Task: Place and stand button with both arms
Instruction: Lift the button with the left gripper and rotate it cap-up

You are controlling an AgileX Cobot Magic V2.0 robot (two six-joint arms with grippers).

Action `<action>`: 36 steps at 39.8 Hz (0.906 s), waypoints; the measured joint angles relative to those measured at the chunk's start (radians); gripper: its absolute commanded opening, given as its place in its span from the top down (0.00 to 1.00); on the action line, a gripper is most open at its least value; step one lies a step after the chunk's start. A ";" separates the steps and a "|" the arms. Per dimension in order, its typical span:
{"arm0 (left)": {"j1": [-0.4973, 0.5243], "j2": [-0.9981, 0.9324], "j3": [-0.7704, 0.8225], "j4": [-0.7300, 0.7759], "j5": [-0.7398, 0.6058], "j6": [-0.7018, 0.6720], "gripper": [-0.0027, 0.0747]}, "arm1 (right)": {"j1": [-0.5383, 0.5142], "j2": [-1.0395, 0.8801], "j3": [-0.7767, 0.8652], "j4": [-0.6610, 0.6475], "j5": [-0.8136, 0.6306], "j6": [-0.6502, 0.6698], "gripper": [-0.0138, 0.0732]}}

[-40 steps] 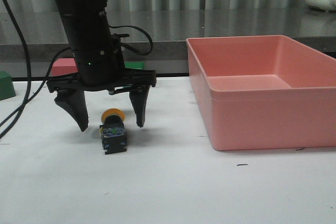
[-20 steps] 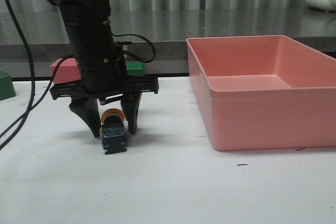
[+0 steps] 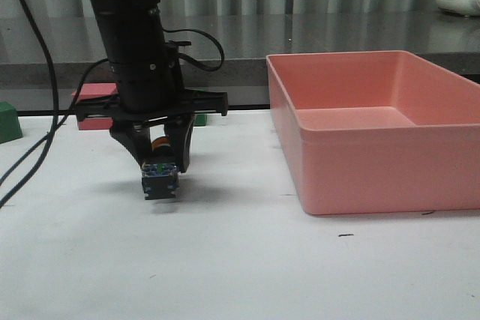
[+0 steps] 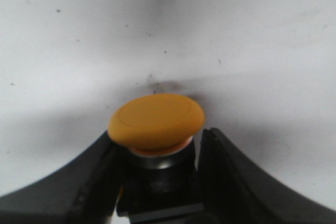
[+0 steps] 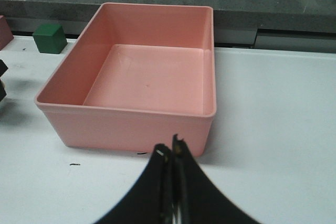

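The button [image 3: 160, 180] has a yellow cap, a black square body and a clear-bluish base that faces the front camera. My left gripper [image 3: 160, 161] reaches down from above and is shut on its black body, one finger on each side. The button looks held just above the white table, with a shadow under it. In the left wrist view the yellow cap [image 4: 156, 120] sticks out between the black fingers [image 4: 89, 177]. My right gripper [image 5: 171, 153] is shut and empty, well above the table in front of the pink bin; it is out of the front view.
A large pink bin [image 3: 375, 166] stands at the right, also in the right wrist view [image 5: 126, 127]. A pink cube [image 3: 94, 95] and a green cube [image 3: 199, 119] sit behind the left arm. Another green cube [image 3: 7, 121] is at the far left.
My left gripper has closed from wide open onto the button's body. The button now sits higher in the front view than before.
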 measured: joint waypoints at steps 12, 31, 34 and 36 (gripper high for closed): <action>-0.006 -0.209 0.128 0.222 -0.190 -0.082 0.65 | 0.000 0.000 0.000 0.000 0.000 0.000 0.92; 0.068 -0.604 0.697 0.485 -0.914 -0.210 0.65 | 0.000 0.000 0.000 0.000 0.000 0.000 0.92; 0.094 -0.620 0.757 0.540 -1.043 -0.210 0.65 | 0.000 0.000 0.000 0.000 0.000 0.000 0.92; 0.110 -0.622 0.791 0.588 -1.129 -0.210 0.65 | 0.000 0.000 0.000 0.000 0.000 0.000 0.92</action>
